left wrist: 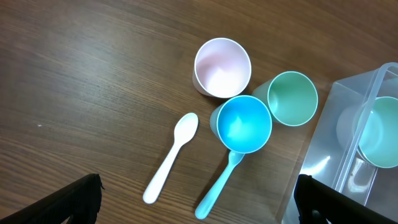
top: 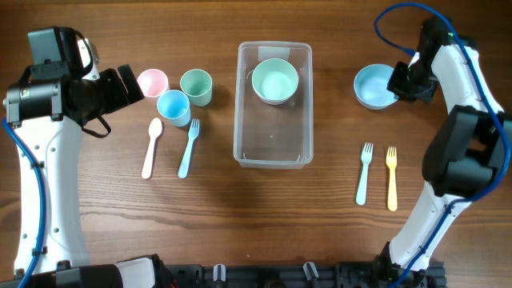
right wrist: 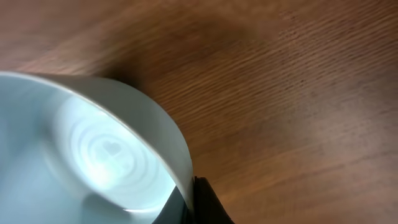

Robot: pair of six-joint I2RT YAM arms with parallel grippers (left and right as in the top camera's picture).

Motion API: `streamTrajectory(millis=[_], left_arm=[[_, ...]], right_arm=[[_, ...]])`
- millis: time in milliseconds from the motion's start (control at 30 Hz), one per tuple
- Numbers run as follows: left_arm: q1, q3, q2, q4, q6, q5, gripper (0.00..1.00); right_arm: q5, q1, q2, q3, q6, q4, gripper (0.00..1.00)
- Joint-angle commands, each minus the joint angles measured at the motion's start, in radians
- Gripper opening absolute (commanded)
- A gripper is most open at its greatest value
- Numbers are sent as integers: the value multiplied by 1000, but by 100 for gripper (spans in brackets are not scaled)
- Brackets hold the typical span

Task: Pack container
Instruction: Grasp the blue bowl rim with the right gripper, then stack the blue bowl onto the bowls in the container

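Observation:
The clear plastic container [top: 274,152] stands at the table's middle with a green bowl [top: 275,81] inside its far end. My right gripper [top: 398,82] is shut on the rim of a blue bowl [top: 373,86] at the right; in the right wrist view the bowl wall [right wrist: 93,155] sits between the fingers [right wrist: 193,202]. My left gripper [top: 128,82] is open and empty, left of the pink cup [top: 152,82], blue cup [top: 173,106] and green cup [top: 196,86]. The left wrist view shows the three cups [left wrist: 240,123] and the container's edge [left wrist: 367,118].
A white spoon [top: 151,148] and a blue fork [top: 189,147] lie left of the container. A light blue fork [top: 364,173] and a yellow fork [top: 391,178] lie to its right.

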Motion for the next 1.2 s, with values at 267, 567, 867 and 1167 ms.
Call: streamTrajectory(millis=[267,567,867,1167], left_arm=[[4,17,6,2,20,-6,100],[4,17,6,2,20,-6,100],[4,17,6,2,20,-6,100],[4,17,6,2,20,-6,100]], right_arm=[[29,524,-442,48,-47,61,4],[51,574,-69,47,-48,277,4],[-5,513,0,46,-16,320,4],[-52,509,2,40,-20,248,4]])
